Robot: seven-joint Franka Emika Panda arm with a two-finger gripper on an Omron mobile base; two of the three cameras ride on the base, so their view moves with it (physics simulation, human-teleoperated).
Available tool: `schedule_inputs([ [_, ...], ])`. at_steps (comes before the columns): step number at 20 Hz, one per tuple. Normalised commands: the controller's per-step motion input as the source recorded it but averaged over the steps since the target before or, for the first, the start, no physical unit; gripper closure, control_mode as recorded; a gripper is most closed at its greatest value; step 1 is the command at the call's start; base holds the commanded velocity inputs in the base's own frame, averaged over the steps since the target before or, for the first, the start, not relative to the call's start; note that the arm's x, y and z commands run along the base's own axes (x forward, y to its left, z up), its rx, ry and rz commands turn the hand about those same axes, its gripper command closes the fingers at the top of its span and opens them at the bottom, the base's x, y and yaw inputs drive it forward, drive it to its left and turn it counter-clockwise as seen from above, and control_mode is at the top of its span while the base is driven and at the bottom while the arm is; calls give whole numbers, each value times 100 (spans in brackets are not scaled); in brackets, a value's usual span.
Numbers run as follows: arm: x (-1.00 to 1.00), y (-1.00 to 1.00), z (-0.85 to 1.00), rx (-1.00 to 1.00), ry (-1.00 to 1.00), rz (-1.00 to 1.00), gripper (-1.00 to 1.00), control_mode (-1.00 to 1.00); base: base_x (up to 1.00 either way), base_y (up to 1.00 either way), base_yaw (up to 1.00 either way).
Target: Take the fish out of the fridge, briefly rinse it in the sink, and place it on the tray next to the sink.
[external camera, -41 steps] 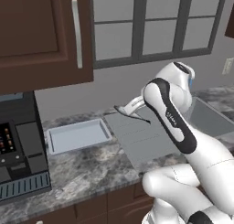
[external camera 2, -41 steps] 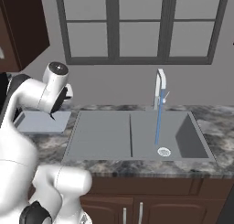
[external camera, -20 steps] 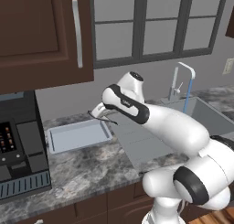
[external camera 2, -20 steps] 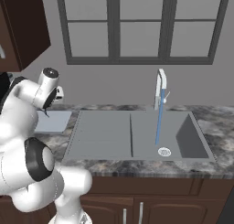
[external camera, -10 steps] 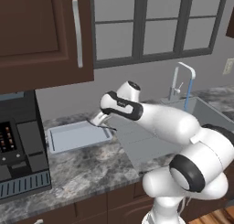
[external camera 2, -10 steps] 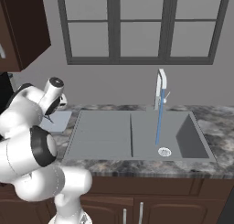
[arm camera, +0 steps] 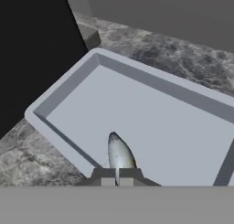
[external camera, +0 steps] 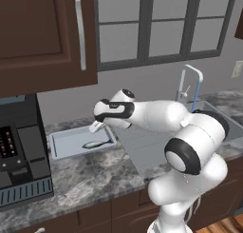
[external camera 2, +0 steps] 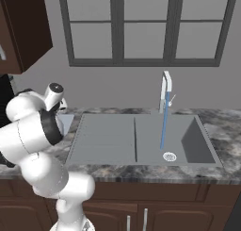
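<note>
The fish (external camera: pixel 97 144) lies flat inside the tray (external camera: pixel 59 150), left of centre in the left base view, just under the gripper (external camera: pixel 97 126). The jaws are slightly apart, gripping nothing. Wet from rinsing, the fish is probably light, limp and slippery, best pinched across mid-body.

One fish (external camera: pixel 97 144), one tray (external camera: pixel 61 149), one sink (external camera 2: pixel 188 143), one faucet (external camera 2: pixel 164 95), one coffee machine (external camera: pixel 21 156).
</note>
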Motion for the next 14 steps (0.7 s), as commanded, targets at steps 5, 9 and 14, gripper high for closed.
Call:
schedule_inputs([
  [5,22,2,-7,0,-4,1,100,-100,0,0,0],
  [9,-28,1,21,1,-1,0,-100,-100,0,0,0],
  [14,-97,-47,97,8,-6,0,-100,-100,0,0,0],
])
